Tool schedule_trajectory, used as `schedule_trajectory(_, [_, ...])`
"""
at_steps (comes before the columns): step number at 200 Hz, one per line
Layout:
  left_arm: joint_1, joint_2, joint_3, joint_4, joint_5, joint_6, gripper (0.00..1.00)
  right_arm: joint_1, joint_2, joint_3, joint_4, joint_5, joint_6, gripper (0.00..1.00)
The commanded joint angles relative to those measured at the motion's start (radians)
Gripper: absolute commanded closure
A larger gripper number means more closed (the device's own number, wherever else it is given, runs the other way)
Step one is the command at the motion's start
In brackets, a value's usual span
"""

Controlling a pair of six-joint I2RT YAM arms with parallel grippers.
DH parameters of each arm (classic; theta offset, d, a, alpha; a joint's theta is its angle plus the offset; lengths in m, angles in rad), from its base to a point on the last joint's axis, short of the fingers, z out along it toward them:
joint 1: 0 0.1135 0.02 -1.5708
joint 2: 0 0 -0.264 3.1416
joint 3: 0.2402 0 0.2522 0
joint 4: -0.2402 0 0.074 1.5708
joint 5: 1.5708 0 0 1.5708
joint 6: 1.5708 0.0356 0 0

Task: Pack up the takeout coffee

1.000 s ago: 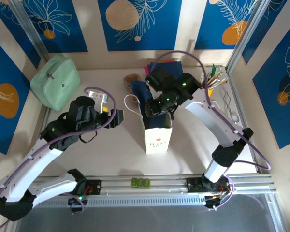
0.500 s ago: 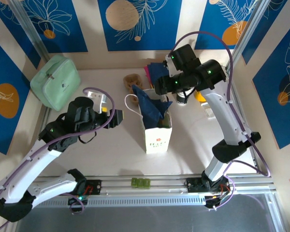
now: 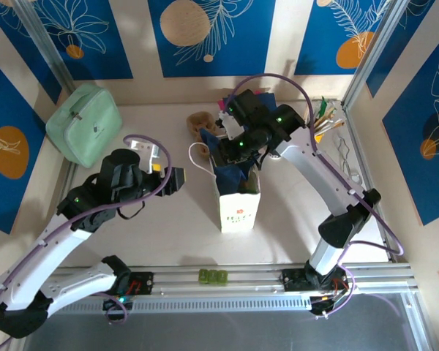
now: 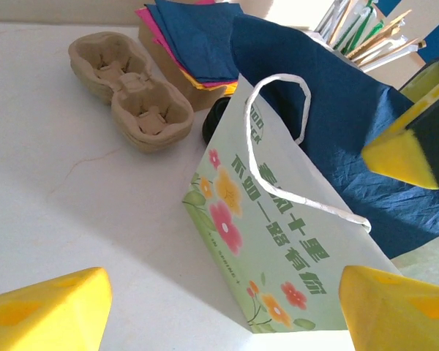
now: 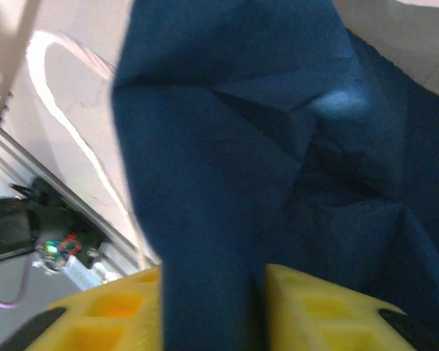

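The bag (image 3: 240, 208) is stood on the tabletop (image 3: 168, 227), and blue paper (image 3: 230, 172) is stuffed in its top. The cup cannot be made out. It may be hidden under the paper, so it cannot be told if it is packed or how near a claw it is. The right claw (image 5: 214, 307) is held over the bag's mouth, pinched on the paper. The left claw (image 4: 221, 311) is held wide apart just beside the bag.

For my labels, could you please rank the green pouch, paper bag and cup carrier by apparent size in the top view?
1. green pouch
2. paper bag (nearer camera, so unsure)
3. cup carrier
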Motion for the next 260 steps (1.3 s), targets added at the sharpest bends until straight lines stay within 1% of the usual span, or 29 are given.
schedule_trajectory(1, [0.008, -0.003, -0.003, 0.008, -0.003, -0.004, 0.19, -0.001, -0.008, -0.026, 0.025, 0.019, 0.036, 0.79])
schedule_trajectory(25, [0.009, -0.010, -0.010, 0.008, -0.008, -0.006, 0.19, 0.003, -0.040, -0.098, 0.065, 0.070, 0.072, 0.82])
schedule_trajectory(58, [0.009, -0.011, -0.014, 0.014, -0.003, -0.015, 0.19, 0.011, -0.043, -0.191, 0.099, 0.092, 0.126, 0.84])
schedule_trajectory(111, [0.009, -0.010, -0.011, 0.012, 0.000, -0.016, 0.19, 0.032, -0.017, -0.222, 0.081, 0.077, 0.159, 0.83])
schedule_trajectory(125, [0.008, -0.008, -0.009, 0.012, 0.005, -0.018, 0.19, 0.038, -0.001, -0.196, 0.041, 0.077, 0.162, 0.81])
schedule_trajectory(138, [0.010, -0.008, -0.008, 0.010, 0.009, -0.021, 0.19, 0.048, 0.013, -0.145, -0.005, 0.074, 0.154, 0.78])
schedule_trajectory(174, [0.010, -0.004, -0.008, 0.012, 0.004, -0.018, 0.19, 0.059, 0.024, 0.039, -0.094, 0.130, 0.131, 0.61])
schedule_trajectory(193, [0.010, 0.010, -0.003, 0.023, 0.027, -0.018, 0.19, 0.053, 0.024, 0.129, -0.107, 0.173, 0.113, 0.54])
schedule_trajectory(207, [0.009, 0.029, 0.005, 0.033, 0.055, -0.018, 0.19, 0.041, 0.022, 0.179, -0.097, 0.196, 0.096, 0.53])
schedule_trajectory(223, [0.008, 0.056, 0.019, 0.054, 0.114, -0.028, 0.18, 0.020, 0.019, 0.216, -0.074, 0.240, 0.072, 0.52])
schedule_trajectory(233, [0.007, 0.072, 0.021, 0.080, 0.160, -0.050, 0.18, -0.002, 0.012, 0.218, -0.054, 0.262, 0.065, 0.52])
schedule_trajectory(252, [-0.001, 0.103, 0.009, 0.155, 0.238, -0.107, 0.18, -0.058, -0.007, 0.192, 0.003, 0.265, 0.060, 0.52])
schedule_trajectory(260, [-0.009, 0.116, 0.008, 0.177, 0.252, -0.123, 0.17, -0.080, -0.016, 0.180, 0.024, 0.266, 0.056, 0.52])
